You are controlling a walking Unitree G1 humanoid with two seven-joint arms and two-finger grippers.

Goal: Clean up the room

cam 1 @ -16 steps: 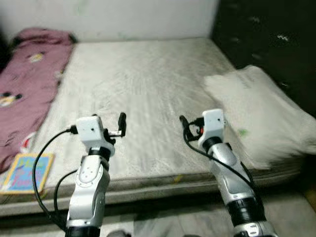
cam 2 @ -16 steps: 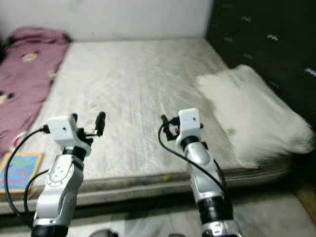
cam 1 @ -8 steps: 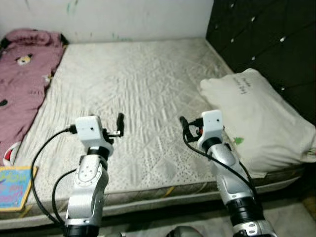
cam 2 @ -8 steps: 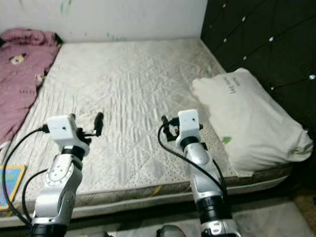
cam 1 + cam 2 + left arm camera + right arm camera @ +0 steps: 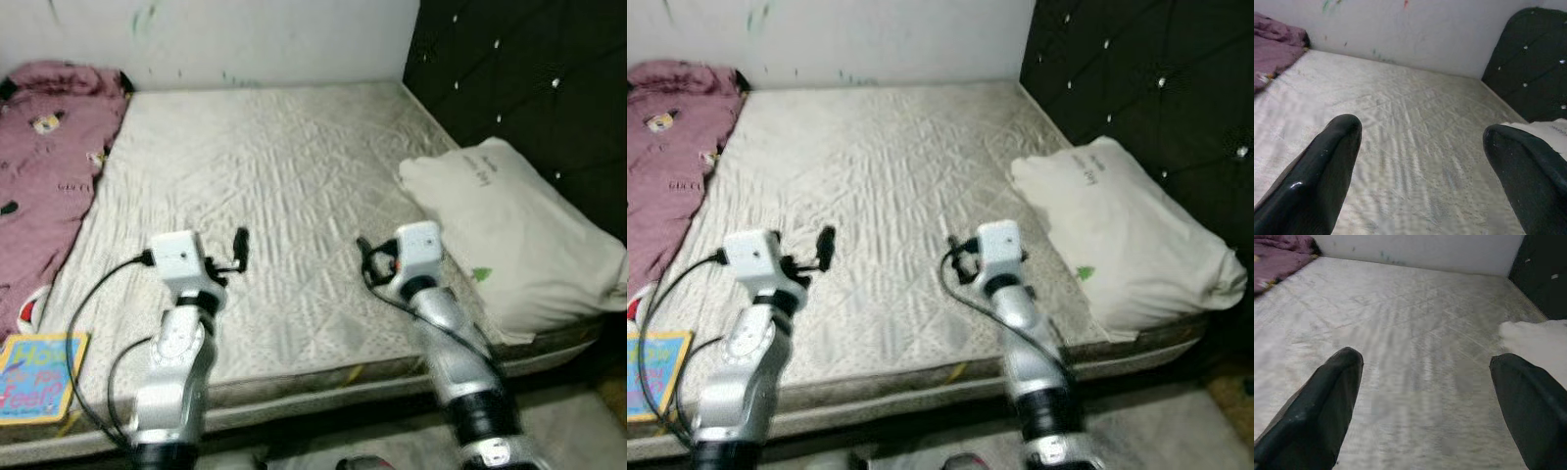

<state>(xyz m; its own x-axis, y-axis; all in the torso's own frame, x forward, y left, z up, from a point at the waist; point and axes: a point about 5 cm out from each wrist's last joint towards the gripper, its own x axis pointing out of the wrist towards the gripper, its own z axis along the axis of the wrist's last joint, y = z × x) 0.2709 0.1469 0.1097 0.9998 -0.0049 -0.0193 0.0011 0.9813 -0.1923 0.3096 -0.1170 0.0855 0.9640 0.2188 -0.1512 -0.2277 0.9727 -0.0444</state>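
Over the near edge of a bare quilted mattress point(image 5: 265, 166), both arms are reaching forward at about the same height, the left gripper point(image 5: 241, 247) hanging above the mattress's left half and the right gripper point(image 5: 364, 257) above its middle, neither one touching the surface. In the left wrist view the left gripper's two black fingers point(image 5: 1317, 176) are standing spread wide with nothing between them, only mattress showing in the gap; the right wrist view is showing the right gripper's fingers point(image 5: 1317, 406) spread the same way, also empty. A white pillow point(image 5: 514, 235) is lying on the right side of the mattress against a dark tufted headboard point(image 5: 529, 78), well apart from the right gripper. A maroon blanket point(image 5: 44, 157) with small printed patches is bunching along the left side of the mattress, running up to the white wall point(image 5: 225, 39). A colourful children's book point(image 5: 39, 377) is lying flat at the near left corner, just beside the blanket's lower end and left of the left arm. Black cables are looping down from both wrists.
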